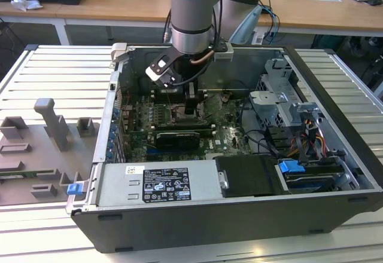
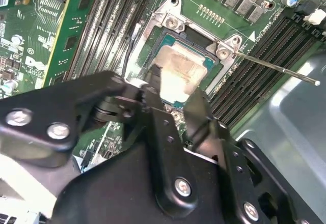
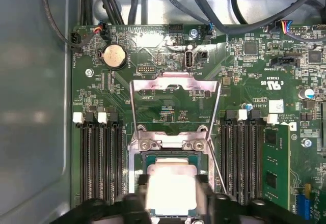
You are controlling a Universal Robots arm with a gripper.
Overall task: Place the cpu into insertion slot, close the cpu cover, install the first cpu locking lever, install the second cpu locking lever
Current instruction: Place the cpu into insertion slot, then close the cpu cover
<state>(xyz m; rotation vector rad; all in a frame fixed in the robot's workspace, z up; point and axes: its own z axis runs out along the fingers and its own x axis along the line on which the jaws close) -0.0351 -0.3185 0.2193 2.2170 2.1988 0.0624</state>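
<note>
Exterior view: the arm is seen reaching down into an open computer case laid on a slatted bench, and the claw is held just above the green circuit board. Both wrist views: the chip is shown at the socket, pale metal face upward, between the two black fingers of the claw. The claw is still closing on the chip, with one finger beside each of two opposite edges, so the chip is not yet gripped. Whether the chip is fully seated cannot be told. The cover is laid open, raised at an angle to the board beyond its hinge. A thin lever is seen standing out from one corner of the socket, across the memory slots that flank it
</note>
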